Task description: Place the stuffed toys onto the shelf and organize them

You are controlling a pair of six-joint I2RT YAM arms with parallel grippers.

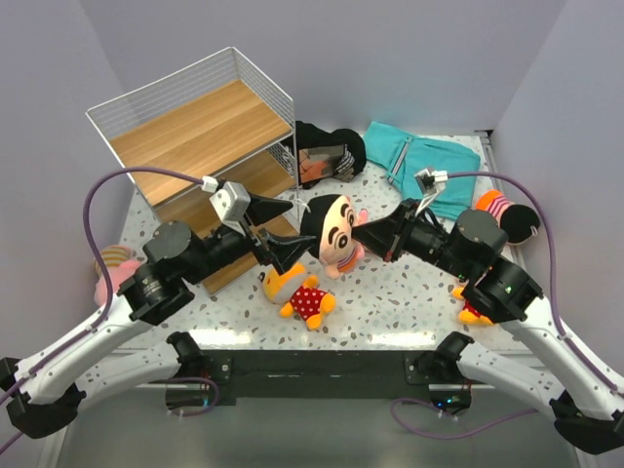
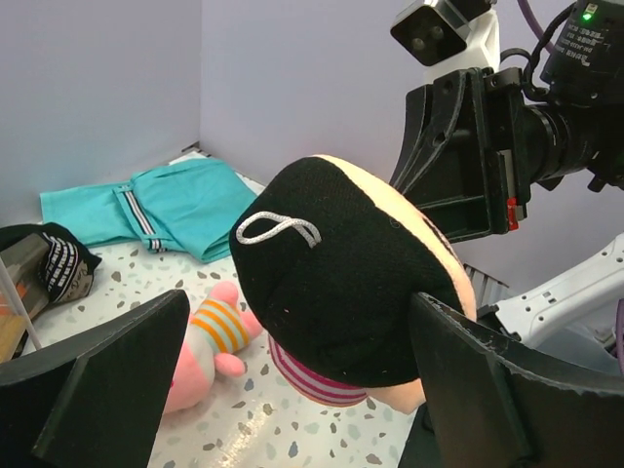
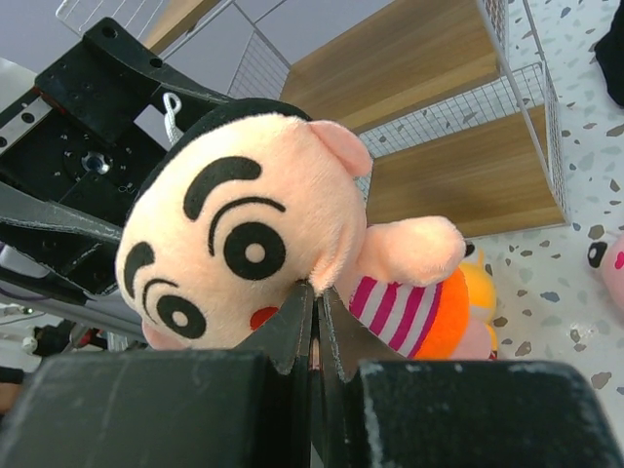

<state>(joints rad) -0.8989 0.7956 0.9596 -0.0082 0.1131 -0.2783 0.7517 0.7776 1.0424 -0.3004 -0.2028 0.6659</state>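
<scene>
While the doll (image 1: 331, 232) was held in the air between the two arms, near the shelf (image 1: 195, 125), a hand-over to the shelf-side arm was judged to be the step in hand. The right gripper (image 1: 361, 235) was clamped on the doll where cheek met striped shirt, its jaws pressed together on a pinch of plush. The left gripper (image 1: 300, 231) was spread wide, one finger to each side of the head, and no contact could be made out. For a sound transfer, the left fingers would best be closed across the broad of the head, deep enough that the filling was squeezed and not merely the hanging loop (image 2: 278, 229) caught. Only then should the right pinch be let go. The doll's long axis was set roughly upright, somewhat tilted, with head uppermost and shorts below. Its face was turned toward the right arm, the black back of the head toward the left.
</scene>
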